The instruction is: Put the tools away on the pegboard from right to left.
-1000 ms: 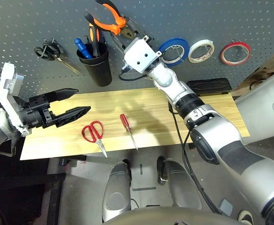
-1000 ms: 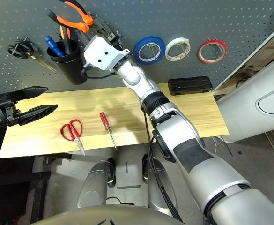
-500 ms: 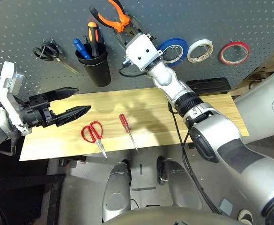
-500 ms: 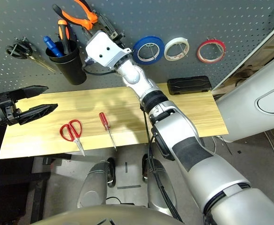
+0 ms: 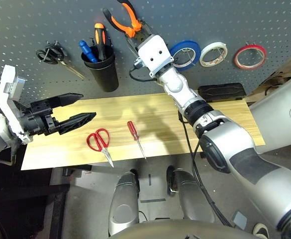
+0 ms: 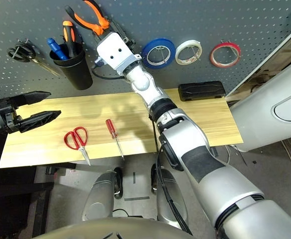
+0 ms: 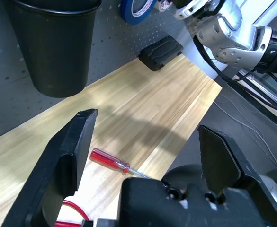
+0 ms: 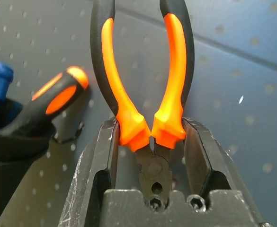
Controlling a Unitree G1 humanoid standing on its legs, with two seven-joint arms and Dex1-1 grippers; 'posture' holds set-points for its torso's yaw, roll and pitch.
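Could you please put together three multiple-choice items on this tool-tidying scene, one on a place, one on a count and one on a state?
1. Where does the red-handled screwdriver lie?
A. On the wooden tabletop, right of the red-handled scissors
B. In the black cup
C. On a pegboard hook

2. How many tape rolls hang on the pegboard?
A. One
B. Two
C. Three

3. What is the right gripper doing?
A. Standing open over the table
B. Holding the orange-and-black pliers up at the pegboard
C. Holding the scissors

Answers:
1 A: the screwdriver rests flat on the wood beside the scissors.
2 C: the blue tape roll, the white tape roll and the red tape ring hang in a row.
3 B: the right wrist view shows its fingers clamped on the pliers, handles pointing away against the pegboard.
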